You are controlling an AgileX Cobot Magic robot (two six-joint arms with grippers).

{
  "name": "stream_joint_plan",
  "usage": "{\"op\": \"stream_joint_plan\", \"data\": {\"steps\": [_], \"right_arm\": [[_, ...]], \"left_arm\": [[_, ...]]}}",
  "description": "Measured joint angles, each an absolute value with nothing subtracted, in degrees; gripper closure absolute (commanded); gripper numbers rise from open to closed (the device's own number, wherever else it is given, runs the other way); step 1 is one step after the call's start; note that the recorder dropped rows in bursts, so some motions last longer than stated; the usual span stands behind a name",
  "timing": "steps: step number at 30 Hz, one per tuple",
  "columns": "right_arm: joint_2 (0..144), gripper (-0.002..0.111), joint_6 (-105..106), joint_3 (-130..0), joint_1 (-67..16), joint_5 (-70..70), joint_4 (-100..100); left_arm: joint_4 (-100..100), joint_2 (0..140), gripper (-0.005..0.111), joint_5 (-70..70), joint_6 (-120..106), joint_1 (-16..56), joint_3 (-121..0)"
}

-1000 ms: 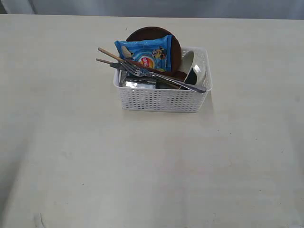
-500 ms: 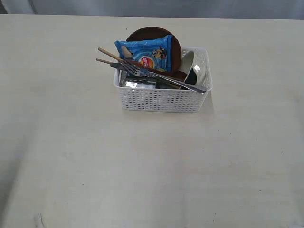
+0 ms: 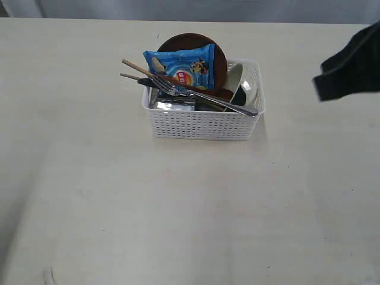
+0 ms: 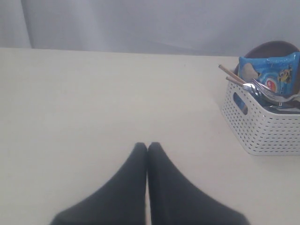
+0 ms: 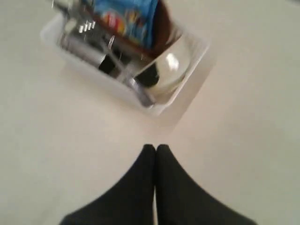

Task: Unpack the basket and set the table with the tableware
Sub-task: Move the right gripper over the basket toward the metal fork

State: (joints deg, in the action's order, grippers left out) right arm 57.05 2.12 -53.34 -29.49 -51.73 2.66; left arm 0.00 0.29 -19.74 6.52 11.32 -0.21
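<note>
The white lattice basket point(image 3: 202, 123) stands on the beige table point(image 3: 178, 214), packed full. A brown plate point(image 3: 218, 52) leans at its back behind a blue snack bag point(image 3: 181, 65). Two chopsticks point(image 3: 135, 68) stick out at the left, a fork point(image 3: 196, 95) lies across the top, and a cream bowl point(image 3: 236, 77) stands on edge at the right. My right gripper point(image 5: 155, 147) is shut and empty, over the table to the right of the basket point(image 5: 154, 105). My left gripper point(image 4: 147, 145) is shut and empty, well left of the basket point(image 4: 262, 129).
The right arm's dark body point(image 3: 351, 62) enters at the right edge of the exterior view, above the table. A grey curtain point(image 4: 140, 23) backs the far table edge. Bare tabletop point(image 3: 89, 178) lies all round the basket.
The right arm has come into the exterior view from the right edge. The basket and its contents have not moved.
</note>
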Motion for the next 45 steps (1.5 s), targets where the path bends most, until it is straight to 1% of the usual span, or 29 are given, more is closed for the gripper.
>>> {"op": "stream_joint_plan", "data": {"steps": [2, 4, 11, 15, 19, 23, 27, 30, 34, 45], "right_arm": [[62.5, 0.109, 2.3, -55.6, -32.0, -56.6, 2.7], [66.0, 0.109, 2.3, -56.8, -33.3, -58.4, 2.7], [72.9, 0.109, 5.4, -58.2, -34.4, -58.7, 2.0], [75.5, 0.109, 9.1, -61.8, -34.4, -58.9, 2.4], [79.9, 0.109, 9.8, -70.2, -34.4, -62.3, 2.4], [87.0, 0.108, 11.6, -81.7, -34.7, -68.2, 2.6], [94.8, 0.108, 16.8, -90.7, -36.6, -69.2, 2.6], [98.9, 0.108, 21.7, -94.8, -38.6, -69.2, 2.6], [102.8, 0.108, 24.5, -97.1, -40.1, -69.2, 2.6], [108.6, 0.108, 27.5, -97.5, -40.1, -69.6, 2.6]], "left_arm": [[0.0, 0.3, 0.107, -19.7, 6.5, 11.3, -0.2], [0.0, 0.3, 0.107, -19.7, 6.5, 11.3, -0.2], [0.0, 0.3, 0.107, -19.7, 6.5, 11.3, -0.2], [0.0, 0.3, 0.107, -19.7, 6.5, 11.3, -0.2], [0.0, 0.3, 0.107, -19.7, 6.5, 11.3, -0.2], [0.0, 0.3, 0.107, -19.7, 6.5, 11.3, -0.2], [0.0, 0.3, 0.107, -19.7, 6.5, 11.3, -0.2], [0.0, 0.3, 0.107, -19.7, 6.5, 11.3, -0.2], [0.0, 0.3, 0.107, -19.7, 6.5, 11.3, -0.2], [0.0, 0.3, 0.107, -19.7, 6.5, 11.3, -0.2]]}}
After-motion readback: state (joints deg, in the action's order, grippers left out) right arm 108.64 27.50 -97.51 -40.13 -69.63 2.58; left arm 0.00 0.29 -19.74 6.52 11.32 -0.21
